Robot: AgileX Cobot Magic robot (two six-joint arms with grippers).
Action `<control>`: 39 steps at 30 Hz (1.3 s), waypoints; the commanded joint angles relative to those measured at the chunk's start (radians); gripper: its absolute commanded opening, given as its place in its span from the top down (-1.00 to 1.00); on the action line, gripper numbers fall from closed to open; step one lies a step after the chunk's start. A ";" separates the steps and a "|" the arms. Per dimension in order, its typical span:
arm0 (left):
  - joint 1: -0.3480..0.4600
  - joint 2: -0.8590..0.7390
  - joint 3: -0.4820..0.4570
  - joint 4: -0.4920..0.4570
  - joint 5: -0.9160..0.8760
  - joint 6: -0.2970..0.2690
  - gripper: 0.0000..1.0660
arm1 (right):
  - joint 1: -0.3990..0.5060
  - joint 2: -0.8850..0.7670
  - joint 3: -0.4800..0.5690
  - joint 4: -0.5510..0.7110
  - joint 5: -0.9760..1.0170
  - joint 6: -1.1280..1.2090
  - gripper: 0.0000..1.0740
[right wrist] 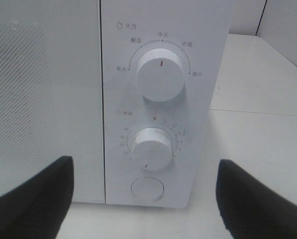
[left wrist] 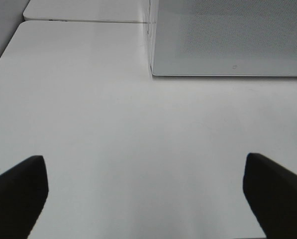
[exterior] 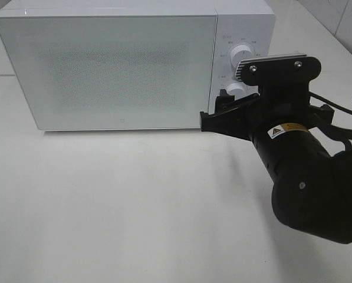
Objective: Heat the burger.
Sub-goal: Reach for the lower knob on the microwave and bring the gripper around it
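The burger is not in view in any frame. The white microwave (exterior: 105, 71) stands at the back of the table with its door shut; the door panel is frosted and shows nothing inside. My right gripper (exterior: 223, 112) is open and empty, just in front of the control panel. In the right wrist view it (right wrist: 148, 199) faces the timer knob (right wrist: 152, 148), whose mark points down-left, away from 0. The power knob (right wrist: 160, 74) points straight up. My left gripper (left wrist: 146, 199) is open and empty above bare table, apart from the microwave's front left corner (left wrist: 153, 69).
A round button (right wrist: 147, 189) sits below the timer knob. The white table (exterior: 117, 200) stretches in front of the microwave. A seam to a second table (left wrist: 83, 20) runs behind it. The right arm's black cable (exterior: 341, 109) trails at the right edge.
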 commanded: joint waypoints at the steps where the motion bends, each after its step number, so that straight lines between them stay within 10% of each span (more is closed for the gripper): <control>1: -0.001 -0.023 0.000 -0.009 -0.011 -0.007 -0.87 | -0.040 0.016 -0.034 -0.010 -0.007 0.007 -0.42; 39: -0.001 -0.023 0.000 -0.009 -0.011 -0.007 -0.87 | -0.229 0.257 -0.235 -0.222 0.082 0.138 -0.42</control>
